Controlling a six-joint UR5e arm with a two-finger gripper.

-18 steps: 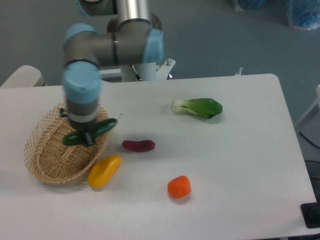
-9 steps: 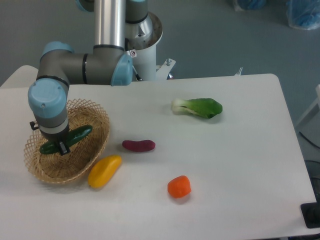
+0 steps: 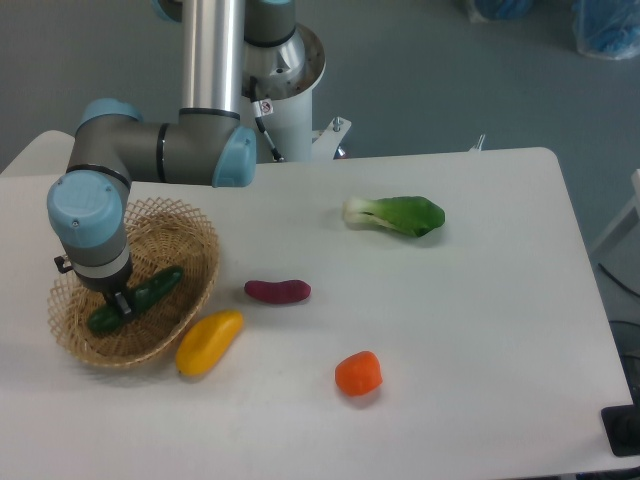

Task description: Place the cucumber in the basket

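The dark green cucumber (image 3: 140,298) lies slanted low inside the tan wicker basket (image 3: 190,245) at the table's left. My gripper (image 3: 123,304) points straight down into the basket and is shut on the cucumber near its middle. The wrist above hides the basket's back left part and the fingers' upper portion. Whether the cucumber touches the basket floor cannot be told.
A yellow vegetable (image 3: 209,342) rests against the basket's front right rim. A dark purple one (image 3: 278,291) lies just right of the basket, an orange one (image 3: 358,373) nearer the front, and a leafy green with white stem (image 3: 396,215) farther back right.
The arm carried the cucumber leftward from the basket's right rim to over its middle, then lowered it deeper into the basket. Other vegetables stayed put.
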